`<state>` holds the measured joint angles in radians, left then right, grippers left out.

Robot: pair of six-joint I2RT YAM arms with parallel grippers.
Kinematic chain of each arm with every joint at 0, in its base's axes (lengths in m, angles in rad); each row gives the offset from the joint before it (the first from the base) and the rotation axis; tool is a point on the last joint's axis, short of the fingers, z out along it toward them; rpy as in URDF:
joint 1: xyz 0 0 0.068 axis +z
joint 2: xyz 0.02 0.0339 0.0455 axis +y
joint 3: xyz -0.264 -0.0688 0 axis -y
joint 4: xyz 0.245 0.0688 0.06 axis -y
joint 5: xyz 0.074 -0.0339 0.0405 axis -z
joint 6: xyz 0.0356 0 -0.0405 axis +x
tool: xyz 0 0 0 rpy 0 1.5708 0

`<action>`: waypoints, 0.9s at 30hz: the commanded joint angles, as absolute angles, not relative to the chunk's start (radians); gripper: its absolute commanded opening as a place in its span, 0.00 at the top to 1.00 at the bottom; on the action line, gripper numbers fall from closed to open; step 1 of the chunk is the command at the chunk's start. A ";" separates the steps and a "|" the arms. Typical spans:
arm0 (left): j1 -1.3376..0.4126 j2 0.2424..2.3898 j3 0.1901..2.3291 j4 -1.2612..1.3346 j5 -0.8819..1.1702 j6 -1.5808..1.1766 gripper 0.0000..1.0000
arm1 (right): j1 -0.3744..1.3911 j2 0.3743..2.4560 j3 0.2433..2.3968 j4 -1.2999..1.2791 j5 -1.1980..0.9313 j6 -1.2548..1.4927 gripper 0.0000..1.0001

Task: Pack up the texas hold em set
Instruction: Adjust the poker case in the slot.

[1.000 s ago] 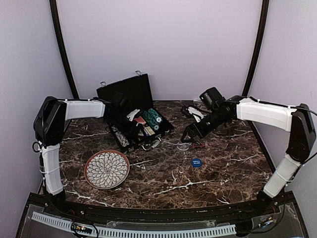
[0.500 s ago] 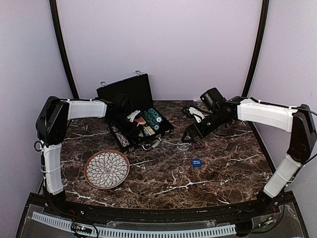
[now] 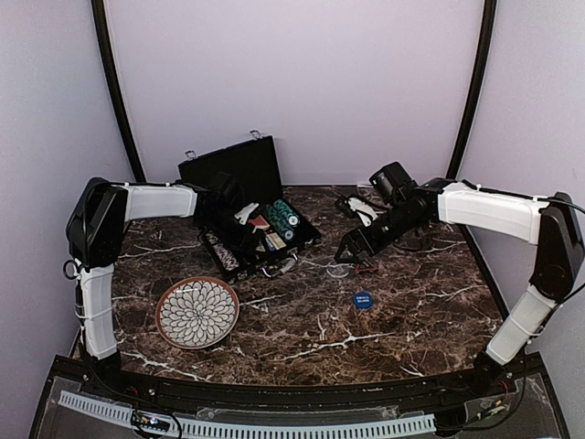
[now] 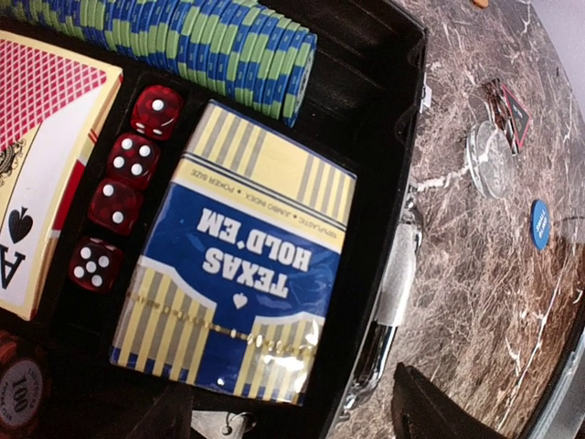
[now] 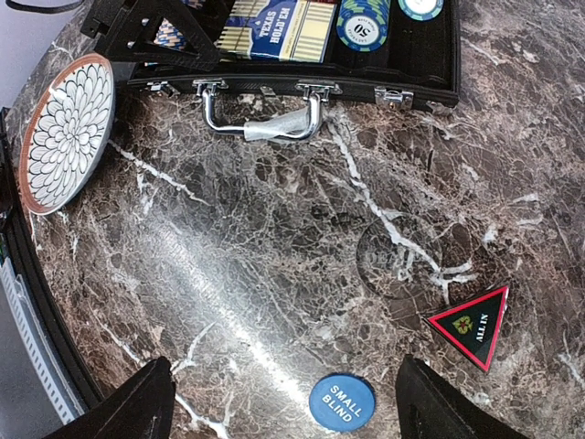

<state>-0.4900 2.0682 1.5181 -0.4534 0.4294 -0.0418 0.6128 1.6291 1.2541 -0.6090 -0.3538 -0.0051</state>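
A: Where do we stand with the briefcase (image 3: 245, 206)?

B: It sits open at the back left of the table (image 3: 302, 320), lid up. Inside we can see a row of green-and-blue chips (image 4: 183, 41), four red dice (image 4: 119, 197), the blue Texas Hold'em deck (image 4: 239, 265) and a red-backed deck (image 4: 46, 128) beside the dice, so much of the set looks packed.

A: What do we have left outside?

B: Three pieces on the marble in front of the case: the blue small blind button (image 5: 341, 402), the black-and-red all-in triangle (image 5: 471, 322) and a clear round disc (image 5: 398, 255) whose lettering we cannot read. The patterned plate (image 5: 66, 133) is not ours to pack.

A: And our grippers?

B: The left gripper (image 4: 292, 412) hangs over the card compartment, fingers spread wide, nothing in them. The right gripper (image 5: 283, 402) hovers over the loose pieces, fingers wide too and empty — the small blind button shows between them in the wrist view.

A: So we judge it well along?

B: Yes — three pieces to go in, then the lid down and the latches shut.
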 commanded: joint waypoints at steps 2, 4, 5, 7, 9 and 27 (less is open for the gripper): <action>-0.497 2.076 1.511 -0.318 0.483 -0.112 0.24 | 0.607 1.621 1.246 -0.585 -0.355 0.000 0.15; -0.497 2.075 1.498 -0.288 0.505 -0.169 0.24 | 0.607 1.623 1.244 -0.584 -0.355 0.000 0.15; -0.497 2.074 1.484 -0.278 0.512 -0.192 0.24 | 0.607 1.623 1.243 -0.583 -0.356 0.000 0.16; -0.497 2.068 1.456 -0.212 0.527 -0.256 0.25 | 0.607 1.628 1.241 -0.582 -0.360 0.000 0.15; -0.497 2.055 1.419 -0.144 0.549 -0.315 0.26 | 0.607 1.632 1.241 -0.580 -0.363 0.000 0.16; -0.497 1.924 1.458 -0.321 0.358 -0.307 0.28 | 0.607 1.649 1.255 -0.583 -0.376 -0.002 0.16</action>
<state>-0.4942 1.9984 1.4380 -0.2806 0.4049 -0.3229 0.6128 1.6329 1.2522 -0.6060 -0.3630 -0.0051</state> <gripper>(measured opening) 0.719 0.841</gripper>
